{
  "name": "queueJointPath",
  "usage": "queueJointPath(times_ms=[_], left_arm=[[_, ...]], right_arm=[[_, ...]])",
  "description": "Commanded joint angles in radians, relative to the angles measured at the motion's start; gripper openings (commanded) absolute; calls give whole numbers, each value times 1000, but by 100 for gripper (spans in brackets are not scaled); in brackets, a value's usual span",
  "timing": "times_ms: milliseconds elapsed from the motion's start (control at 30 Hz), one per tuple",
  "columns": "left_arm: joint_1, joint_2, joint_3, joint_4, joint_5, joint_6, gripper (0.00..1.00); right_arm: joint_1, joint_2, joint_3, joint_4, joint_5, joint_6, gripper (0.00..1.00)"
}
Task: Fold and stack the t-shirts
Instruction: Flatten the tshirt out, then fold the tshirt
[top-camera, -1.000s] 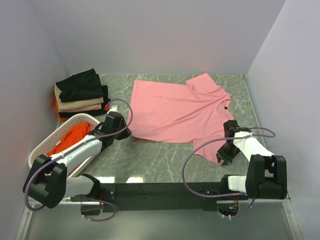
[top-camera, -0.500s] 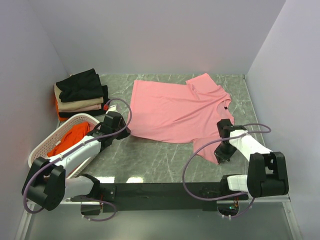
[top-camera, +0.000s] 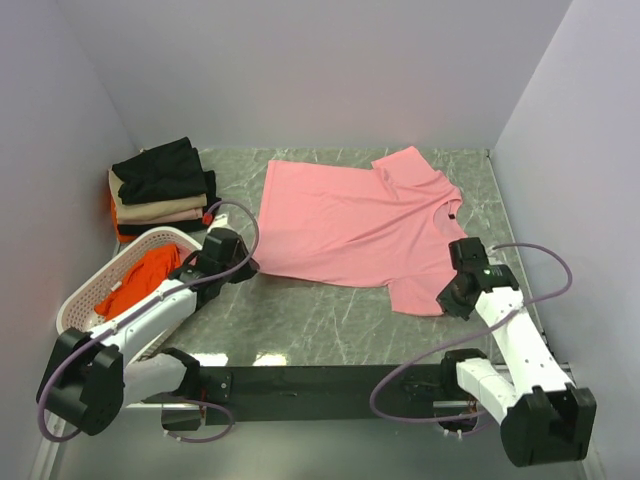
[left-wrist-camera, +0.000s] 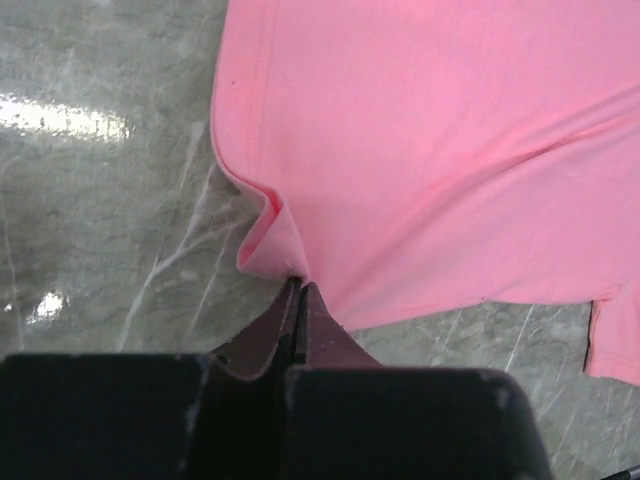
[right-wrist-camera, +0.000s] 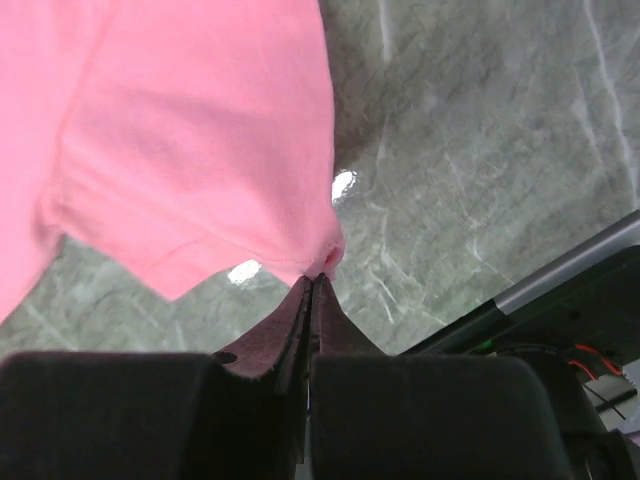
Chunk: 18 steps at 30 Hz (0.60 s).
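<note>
pink shirt: spread on desk
left gripper: clenched on its hem corner
right gripper: clenched on its sleeve edge
stack: folded shirts beside basket

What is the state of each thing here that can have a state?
pink t-shirt: unfolded, spread flat, two near corners pinched.
left pincer: shut on the pink t-shirt's hem corner.
right pincer: shut on the pink t-shirt's sleeve corner.
folded t-shirts: stacked at the far left, black on top.
basket: holding one shirt.
orange-red t-shirt: crumpled inside the basket.
</note>
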Motion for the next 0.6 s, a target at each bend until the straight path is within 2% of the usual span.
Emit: queueJointPath(times_ms=[0,400,567], left_arm=[[5,-60,-25,-24,-18,-19,1],[-1,-112,-96,-55,13,-40,1],[-6,-122,-85,-72,15,-45,1]], right_arm=[[8,-59,73,-105,43,3,0],[10,-165,260,-271,118,-48,0],[11,-173,237,-213,101,-59,0]])
